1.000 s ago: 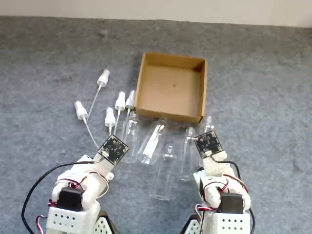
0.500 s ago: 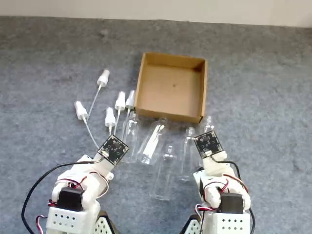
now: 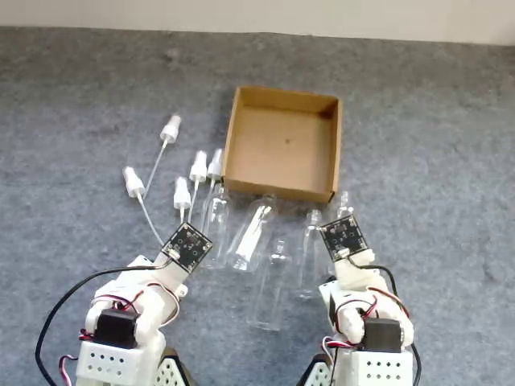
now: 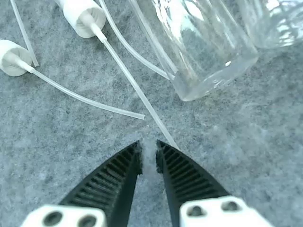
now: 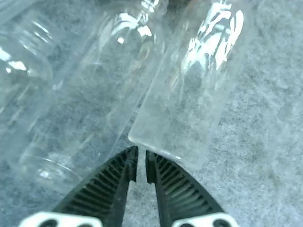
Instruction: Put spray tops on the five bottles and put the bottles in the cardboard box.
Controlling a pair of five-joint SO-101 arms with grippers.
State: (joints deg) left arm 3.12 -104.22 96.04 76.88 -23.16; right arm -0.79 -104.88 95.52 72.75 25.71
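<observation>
Clear bottles (image 3: pixel 269 281) lay on the grey tabletop (image 3: pixel 434 121) at the cardboard box's (image 3: pixel 230 137) 6 o'clock and spray tops (image 3: pixel 182 193) at its 9 o'clock, the bottles probably light, slick and crushable, best gripped mid-body, while the left end effector (image 4: pixel 147 153) and right end effector (image 5: pixel 141 158) sat nearly closed, empty.

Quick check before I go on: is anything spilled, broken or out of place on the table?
Nothing stands out. The bottles lie on their sides near the open cardboard box, with the spray tops loose beside them. No cracks or spills are visible.
</observation>
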